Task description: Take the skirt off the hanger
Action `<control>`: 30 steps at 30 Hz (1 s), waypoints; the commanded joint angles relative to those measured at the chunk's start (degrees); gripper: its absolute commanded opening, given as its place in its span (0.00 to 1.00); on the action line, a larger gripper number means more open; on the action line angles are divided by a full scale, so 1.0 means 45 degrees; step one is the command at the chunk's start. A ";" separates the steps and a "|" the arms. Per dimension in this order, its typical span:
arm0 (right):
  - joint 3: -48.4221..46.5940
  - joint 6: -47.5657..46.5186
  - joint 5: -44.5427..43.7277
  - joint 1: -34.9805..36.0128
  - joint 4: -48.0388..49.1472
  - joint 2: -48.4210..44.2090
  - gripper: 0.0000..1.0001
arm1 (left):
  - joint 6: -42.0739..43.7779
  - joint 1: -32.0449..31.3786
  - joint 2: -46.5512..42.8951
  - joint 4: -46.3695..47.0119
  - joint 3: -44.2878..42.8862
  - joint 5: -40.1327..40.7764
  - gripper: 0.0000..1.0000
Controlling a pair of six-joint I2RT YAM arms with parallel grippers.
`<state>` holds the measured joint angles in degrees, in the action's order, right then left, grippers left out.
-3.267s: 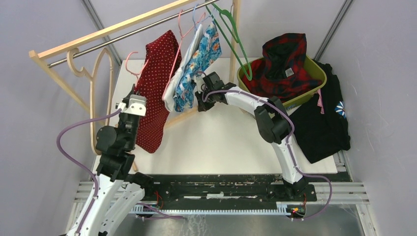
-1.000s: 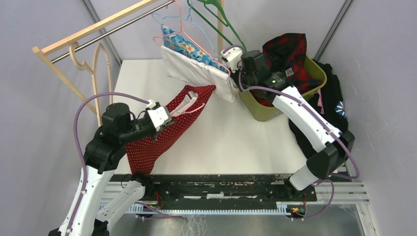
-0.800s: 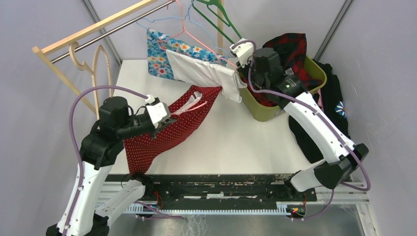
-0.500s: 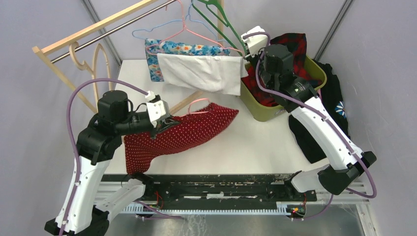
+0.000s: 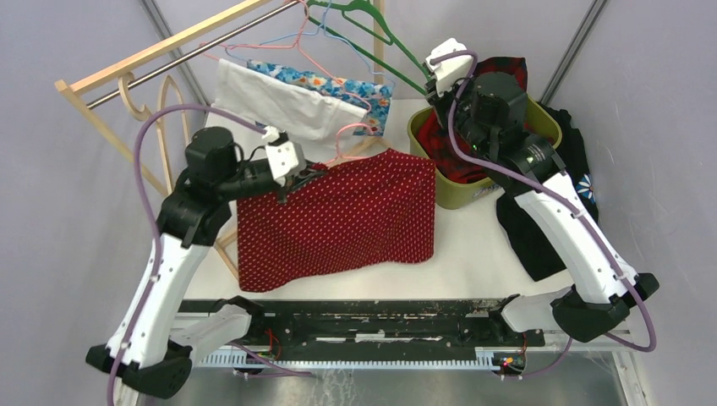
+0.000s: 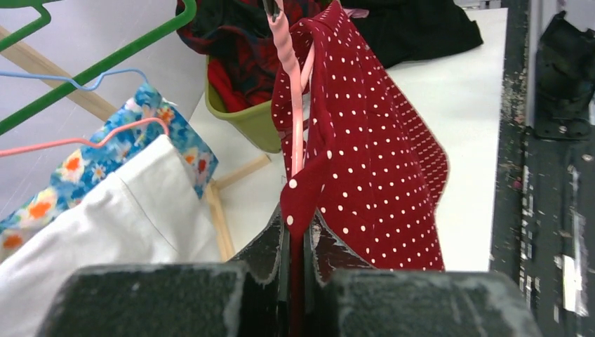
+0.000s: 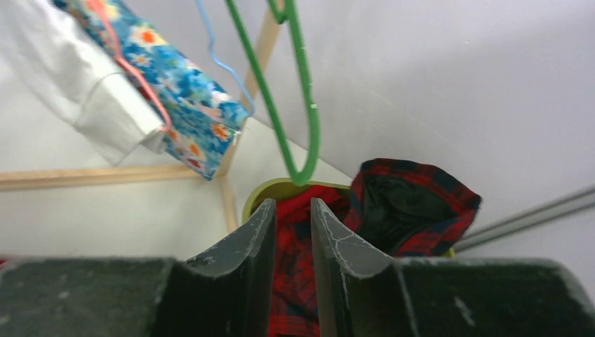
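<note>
From the top camera, the left end effector [image 5: 294,172] was clamped shut on one upper corner of the red, white-dotted skirt [image 5: 347,220]. The skirt hung spread out above the table [image 5: 473,245], near its left and front edges. The pink hanger [image 5: 355,134] poked up from the waistband just beside the grip. The right end effector [image 5: 437,82] hovered well apart, over the green basket [image 5: 461,193] at the table's far right corner. From the left wrist camera, the pinch sat on a fold of waistband, and the hanger's pink wire ran down into that same spot. Whether the wire itself was caught could not be told. If it was, pulling would likely drag hanger and skirt together instead of parting them, and a one-corner hold could let the cloth slip free. From the right wrist camera, the right end effector's fingers stood a narrow gap apart and held nothing. A green hanger [image 7: 309,126] dangled close in front of them, and reaching across for the pink hanger risked snagging it or the clothes on the rail.
</note>
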<state>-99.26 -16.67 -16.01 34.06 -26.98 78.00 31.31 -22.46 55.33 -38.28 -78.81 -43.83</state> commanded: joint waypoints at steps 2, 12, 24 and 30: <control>-0.0569 0.1017 0.3301 -0.0010 -0.1086 -0.0746 0.28 | 0.0097 -0.0239 0.1230 0.3282 -0.0064 -0.0058 0.03; 0.0560 0.1927 0.6679 0.0008 -0.1810 -0.1140 0.34 | 0.0810 -0.0810 0.2629 0.4034 -0.0780 0.0065 0.03; 0.2245 0.0950 0.7273 -0.0001 -0.2711 -0.1678 0.45 | 0.1176 -0.1052 0.2442 0.3025 -0.1358 0.0215 0.03; 0.2571 0.0129 0.7046 -0.0011 -0.2577 -0.1716 0.52 | 0.1111 -0.1138 0.2351 0.3031 -0.1411 0.0087 0.03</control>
<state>-88.44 -13.37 15.33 34.06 -39.29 71.26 33.69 -27.16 68.07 -29.10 -81.82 -42.15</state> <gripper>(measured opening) 0.501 0.081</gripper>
